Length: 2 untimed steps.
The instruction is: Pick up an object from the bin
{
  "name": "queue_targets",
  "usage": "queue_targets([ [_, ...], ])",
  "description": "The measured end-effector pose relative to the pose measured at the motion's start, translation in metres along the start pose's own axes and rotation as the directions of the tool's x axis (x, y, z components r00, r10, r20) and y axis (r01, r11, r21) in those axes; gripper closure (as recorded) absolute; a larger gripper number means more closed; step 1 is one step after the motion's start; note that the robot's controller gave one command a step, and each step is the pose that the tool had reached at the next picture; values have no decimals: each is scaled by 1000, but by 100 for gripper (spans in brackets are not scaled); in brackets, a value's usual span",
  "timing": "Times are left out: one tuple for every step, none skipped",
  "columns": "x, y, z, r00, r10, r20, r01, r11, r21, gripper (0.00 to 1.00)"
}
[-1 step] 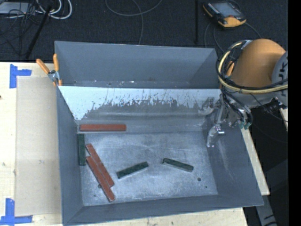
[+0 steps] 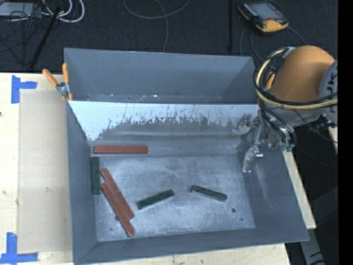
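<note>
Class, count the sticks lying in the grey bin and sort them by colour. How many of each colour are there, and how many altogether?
Red-brown sticks: 3
Dark green sticks: 3
Total: 6

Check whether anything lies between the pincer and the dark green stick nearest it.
Nothing visible does. Only bare bin floor separates the pincer from the dark green stick lying to its lower left.

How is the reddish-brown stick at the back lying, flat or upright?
Flat. The long reddish-brown stick lies on the floor of the grey metal bin.
</note>
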<state>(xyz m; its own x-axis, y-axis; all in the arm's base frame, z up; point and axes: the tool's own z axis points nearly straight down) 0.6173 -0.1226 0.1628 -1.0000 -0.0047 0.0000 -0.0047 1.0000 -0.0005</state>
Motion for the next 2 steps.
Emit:
queue_targets([
  [32, 44, 29, 1000, 6, 2, -6, 1000, 0, 0],
  [78, 32, 87, 1000, 9, 21, -9, 1000, 0, 100],
])
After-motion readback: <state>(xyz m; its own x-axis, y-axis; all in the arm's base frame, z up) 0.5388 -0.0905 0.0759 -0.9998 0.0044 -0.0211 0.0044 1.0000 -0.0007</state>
